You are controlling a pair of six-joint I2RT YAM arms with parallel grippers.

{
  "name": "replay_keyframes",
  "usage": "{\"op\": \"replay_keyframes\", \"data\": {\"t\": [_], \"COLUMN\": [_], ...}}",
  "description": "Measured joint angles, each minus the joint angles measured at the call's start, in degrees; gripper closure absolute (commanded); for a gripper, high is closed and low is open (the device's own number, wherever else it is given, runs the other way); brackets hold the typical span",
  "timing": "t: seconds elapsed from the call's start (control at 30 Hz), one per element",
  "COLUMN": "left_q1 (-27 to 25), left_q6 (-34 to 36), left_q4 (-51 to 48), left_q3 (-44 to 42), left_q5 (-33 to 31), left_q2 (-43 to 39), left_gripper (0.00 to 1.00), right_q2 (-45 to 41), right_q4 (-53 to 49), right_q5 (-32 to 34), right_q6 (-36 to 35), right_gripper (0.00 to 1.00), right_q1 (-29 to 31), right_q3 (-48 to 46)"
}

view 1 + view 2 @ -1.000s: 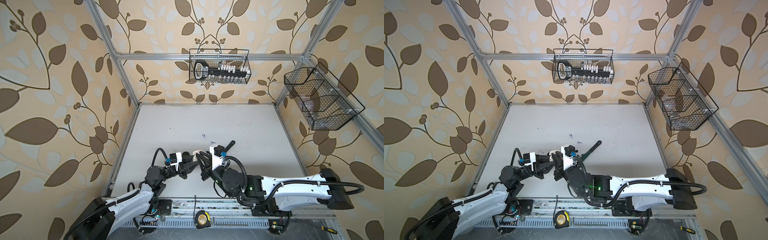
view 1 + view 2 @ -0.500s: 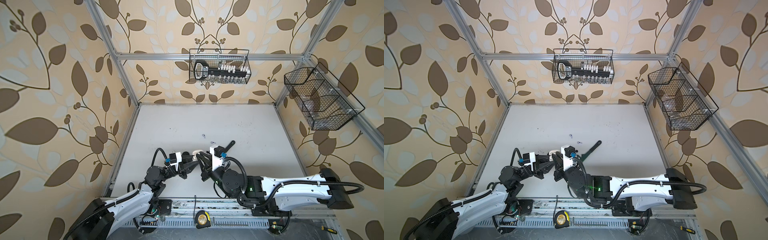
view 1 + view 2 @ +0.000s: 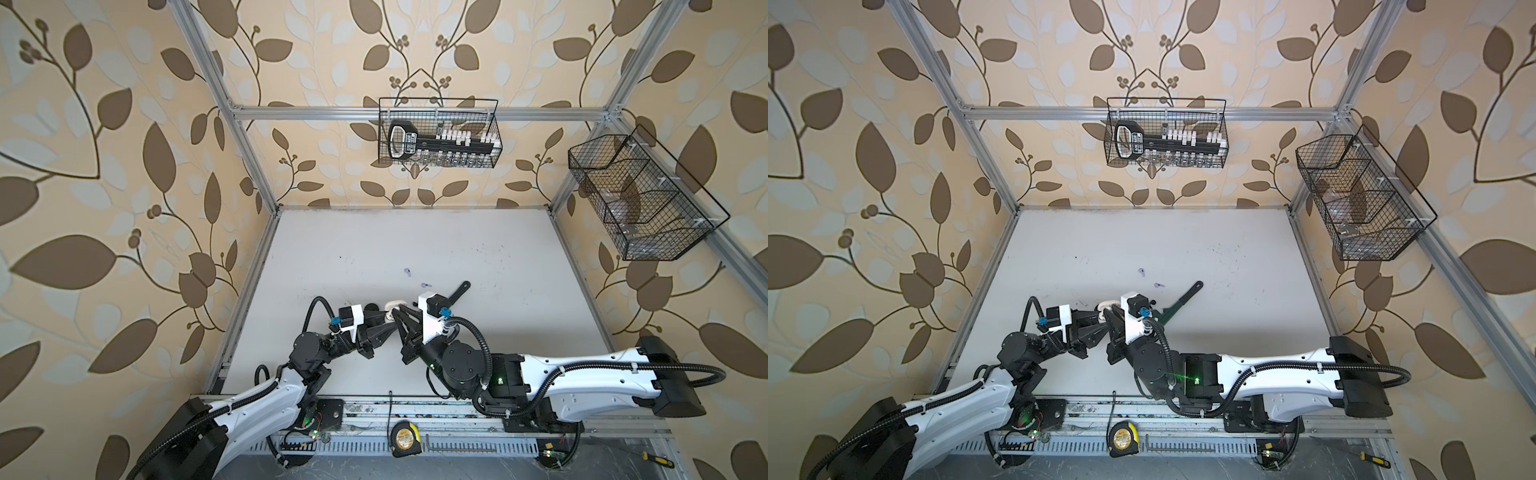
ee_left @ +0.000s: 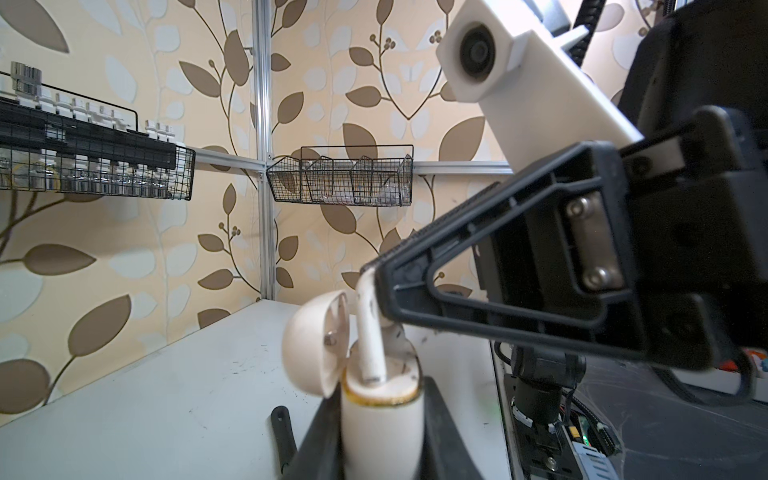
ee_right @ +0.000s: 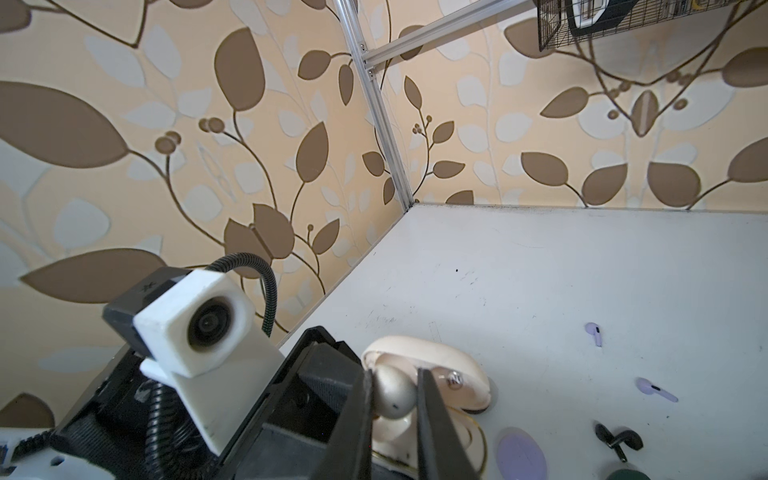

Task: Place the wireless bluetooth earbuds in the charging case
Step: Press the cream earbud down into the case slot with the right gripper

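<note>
The white charging case stands upright with its lid swung open, and my left gripper is shut on its body. My right gripper is shut on a white earbud, held directly above the open case. In the left wrist view the earbud's stem reaches down into the case's mouth. Both grippers meet at the case near the table's front middle. Two pale lilac earbuds lie loose just beyond; the same pair shows in the right wrist view.
A long dark green wrench-shaped tool lies to the right of the grippers. A lilac case and a black earbud sit close by. Wire baskets hang on the back and right walls. A tape measure rests on the front rail.
</note>
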Motion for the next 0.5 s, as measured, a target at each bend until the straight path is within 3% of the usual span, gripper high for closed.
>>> {"op": "replay_keyframes", "data": {"t": [0.5], "left_q1": [0.00], "left_q6": [0.33], "left_q4": [-0.39], "left_q3": [0.00], "left_q5": [-0.20], "left_q2": [-0.85], "left_gripper": [1.00], "right_q2": [-1.31], "right_q4": [-1.33], "right_q5": [0.96], "right_q6": [-3.02], "right_gripper": [0.83], "right_q1": [1.01], "right_q3": [0.00]}}
